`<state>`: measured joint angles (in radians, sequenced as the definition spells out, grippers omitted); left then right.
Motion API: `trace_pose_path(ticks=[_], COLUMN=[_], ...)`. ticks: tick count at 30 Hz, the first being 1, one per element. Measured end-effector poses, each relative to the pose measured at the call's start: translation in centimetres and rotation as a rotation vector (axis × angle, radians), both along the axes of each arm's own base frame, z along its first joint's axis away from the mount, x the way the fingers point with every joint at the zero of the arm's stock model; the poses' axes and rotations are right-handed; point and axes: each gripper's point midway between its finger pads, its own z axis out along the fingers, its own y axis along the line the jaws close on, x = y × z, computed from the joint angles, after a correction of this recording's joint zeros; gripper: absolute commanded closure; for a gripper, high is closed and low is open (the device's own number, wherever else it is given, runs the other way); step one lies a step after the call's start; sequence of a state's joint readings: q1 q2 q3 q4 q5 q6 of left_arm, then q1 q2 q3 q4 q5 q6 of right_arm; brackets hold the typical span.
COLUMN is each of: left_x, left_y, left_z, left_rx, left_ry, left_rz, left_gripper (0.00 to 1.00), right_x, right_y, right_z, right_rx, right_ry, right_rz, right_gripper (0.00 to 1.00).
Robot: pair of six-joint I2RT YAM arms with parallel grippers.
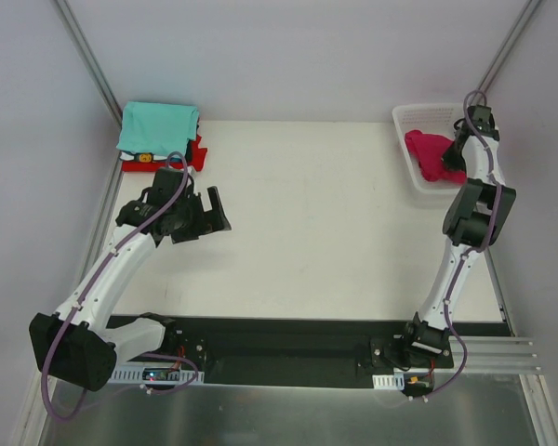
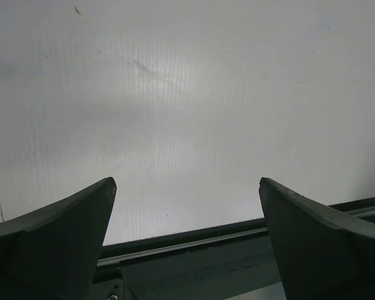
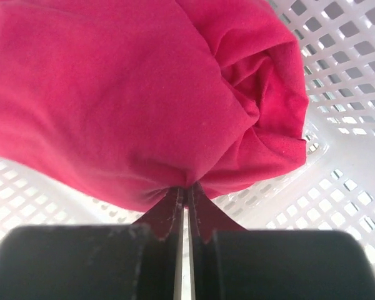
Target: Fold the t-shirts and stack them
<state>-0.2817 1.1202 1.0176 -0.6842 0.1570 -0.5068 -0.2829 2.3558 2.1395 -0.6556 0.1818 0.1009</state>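
Looking through the right wrist camera, I see my right claw (image 3: 186, 187) pinched flat on a small fold of the pink t-shirt (image 3: 112, 94). The jaws are pressed together with only a sliver of cloth between the tips. The rest of the shirt bulges straight ahead of the claw as one crumpled bundle, lying in the white basket (image 3: 337, 187) with mesh showing on both sides of it.

From overhead, the basket sits at the far right corner of the table (image 1: 307, 214), and the right arm reaches right over it. My left claw (image 1: 200, 218) hangs well apart, out over the left half of the table. Its jaws are spread wide on nothing, with only bare surface in its own camera. So the right arm is plainly the nearer one, and it is the one with the grip.

I cannot pick out a long axis on the shirt. It is wadded, with a rolled lump toward the right, and no hem or sleeve is readable.

The finished pile is at the far left corner, with a teal t-shirt (image 1: 158, 125) on top and a red t-shirt (image 1: 197, 153) showing beneath. I judge the coming move as up, then left and toward me. The bundle has to clear the basket's near wall before I can spread it on open table between the arms. My worry is that such a small pinch may slip once the shirt's weight comes onto it.
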Motion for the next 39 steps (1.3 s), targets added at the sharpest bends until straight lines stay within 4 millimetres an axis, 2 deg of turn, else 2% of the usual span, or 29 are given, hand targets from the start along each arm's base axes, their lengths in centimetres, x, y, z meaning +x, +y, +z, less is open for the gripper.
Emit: trace_pose_path(ticks=[2,5,10,18,20,23,27,29,32,34,37,39], left_x=[-0.1,-0.1,-0.4,-0.9,-1.0,-1.2,-1.3,-1.4,-1.3,-1.3,-1.3,-1.4], left_y=[-0.1,-0.3,-0.4,-0.3,-0.3,-0.3,-0.4,-0.4,-0.4,-0.4,-0.5,-0.6], left_z=[0.0,0.1,0.8,1.7,1.6,1.2,0.9,0.8,0.9,1.0,1.1,1.0], left_rx=[-0.004,-0.007,-0.023,-0.039,-0.039,-0.038,-0.043,-0.044,-0.047,-0.05,-0.053,-0.054], left_ry=[0.001,0.001,-0.02,-0.061,-0.058,-0.047,-0.038,-0.038,-0.046,-0.052,-0.057,-0.056], left_rz=[-0.003,-0.008,-0.013,-0.011,-0.011,-0.01,-0.008,-0.006,-0.004,-0.004,-0.003,-0.005], left_gripper=[0.01,0.01,0.01,0.01,0.01,0.01,0.01,0.01,0.01,0.01,0.01,0.01], right_x=[0.2,0.4,0.9,0.2,-0.5,-2.5,-7.1,-9.8,-14.3,-16.2,-17.8,-18.3], right_y=[0.4,1.1,3.2,9.5,10.9,13.0,16.4,18.5,23.2,26.5,31.0,33.0], right_z=[0.9,3.7,12.0,25.8,29.2,35.3,43.6,46.3,47.6,46.8,42.0,37.4], right_rx=[0.021,0.042,0.069,0.119,0.126,0.152,0.222,0.259,0.348,0.416,0.528,0.579], right_ry=[-0.025,-0.082,-0.257,-0.568,-0.651,-0.805,-1.014,-1.085,-1.108,-1.075,-0.922,-0.771], right_rz=[0.001,0.01,0.074,0.289,0.338,0.409,0.503,0.56,0.696,0.796,0.91,0.937], right_gripper=[0.99,0.99,0.99,0.99,0.99,0.99,0.99,0.99,0.99,0.99,0.99,0.99])
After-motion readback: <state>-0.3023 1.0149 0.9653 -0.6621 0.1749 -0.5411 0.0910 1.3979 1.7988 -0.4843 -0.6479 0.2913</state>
